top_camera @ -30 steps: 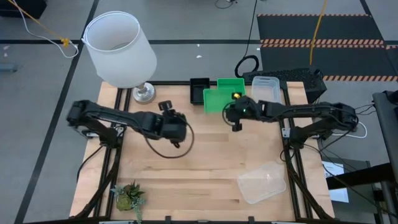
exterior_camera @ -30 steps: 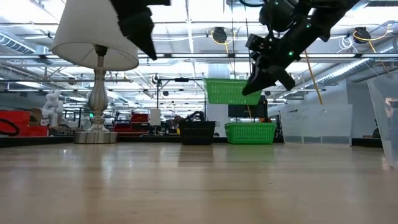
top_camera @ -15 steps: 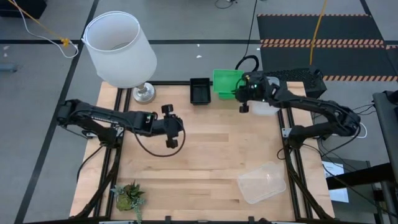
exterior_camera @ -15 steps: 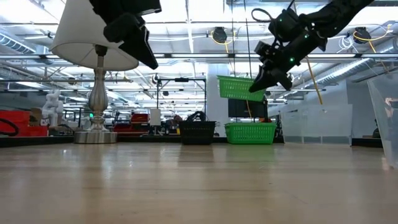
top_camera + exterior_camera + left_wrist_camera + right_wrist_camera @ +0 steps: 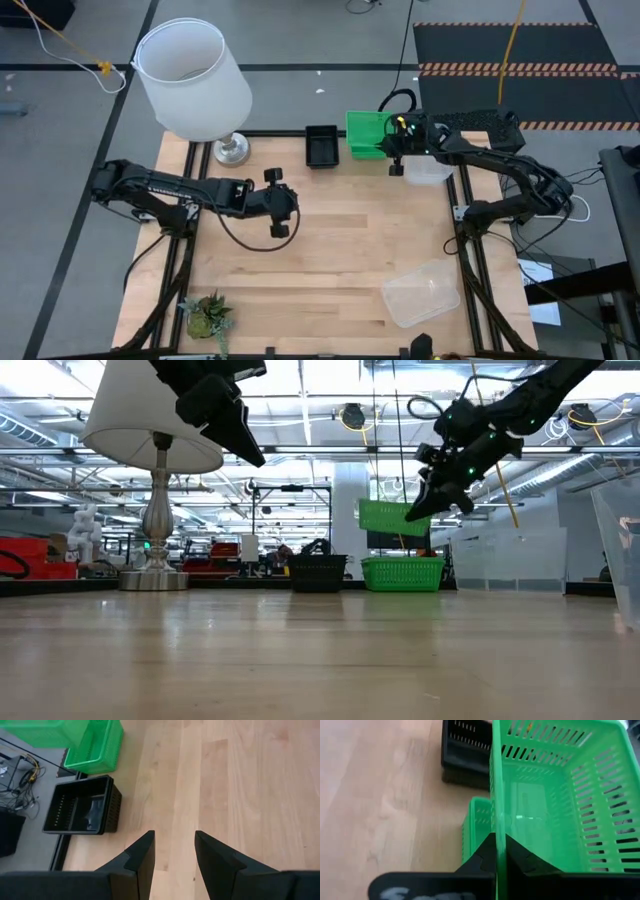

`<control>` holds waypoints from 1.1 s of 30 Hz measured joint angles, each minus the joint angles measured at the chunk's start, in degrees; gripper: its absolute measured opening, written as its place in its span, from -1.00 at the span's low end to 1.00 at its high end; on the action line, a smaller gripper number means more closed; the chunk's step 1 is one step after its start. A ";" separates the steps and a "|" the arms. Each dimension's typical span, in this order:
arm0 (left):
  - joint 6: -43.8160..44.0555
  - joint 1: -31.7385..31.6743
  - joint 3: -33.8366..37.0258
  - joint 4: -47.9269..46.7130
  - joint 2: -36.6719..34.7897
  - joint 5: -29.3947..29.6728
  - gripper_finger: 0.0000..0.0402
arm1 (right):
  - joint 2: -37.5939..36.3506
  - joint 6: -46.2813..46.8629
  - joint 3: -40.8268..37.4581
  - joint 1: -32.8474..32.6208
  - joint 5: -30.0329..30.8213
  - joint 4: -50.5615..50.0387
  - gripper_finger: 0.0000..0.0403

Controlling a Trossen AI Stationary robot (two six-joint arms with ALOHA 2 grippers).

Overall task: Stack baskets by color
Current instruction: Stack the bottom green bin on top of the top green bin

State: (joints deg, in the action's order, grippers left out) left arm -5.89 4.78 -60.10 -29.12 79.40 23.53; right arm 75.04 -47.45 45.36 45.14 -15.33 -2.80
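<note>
Your right gripper [image 5: 396, 152] has carried the green basket [image 5: 392, 517] from just short of the far edge, where it hung a second ago, out to about one o'clock on the table, and it now hangs just above the second green basket [image 5: 402, 573] waiting at the far edge. The fingers are pinched together on one side wall of the held basket, thin plastic sandwiched between the pads. In the low view it has come down lower than half a second ago, yet daylight shows between the two greens, so the stack is, by my reading, one lowering away. It hangs slightly tilted; you may need to level it before it nests.

Your left gripper [image 5: 174, 851] waits over bare wood near nine o'clock of centre, fingers apart and holding nothing, having pulled back a little toward its own side.

Both green baskets are rigid moulded plastic with slotted, lattice-like walls and slightly tapered sides, a shape made to nest. The black basket [image 5: 321, 146] sits at twelve o'clock just beside them, the same slotted build, matte. One clear basket [image 5: 421, 291] lies at about five o'clock, smooth and translucent; another clear basket [image 5: 430, 170] sits at the far edge near your right arm. The table [image 5: 330, 250] is pale planked wood.
</note>
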 joint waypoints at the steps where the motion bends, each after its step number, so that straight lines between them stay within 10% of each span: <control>1: 0.00 0.00 0.00 0.09 0.00 -0.02 -0.30 | 0.82 -0.16 0.00 0.17 0.05 0.11 -1.00; 33: -0.27 0.00 0.00 2.82 0.02 -2.73 -0.30 | 8.07 -3.82 0.00 5.53 -2.87 1.53 -1.00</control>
State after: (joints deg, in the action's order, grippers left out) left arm -6.16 4.78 -60.10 -26.30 79.42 20.80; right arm 83.11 -51.27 45.36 50.68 -18.20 -1.27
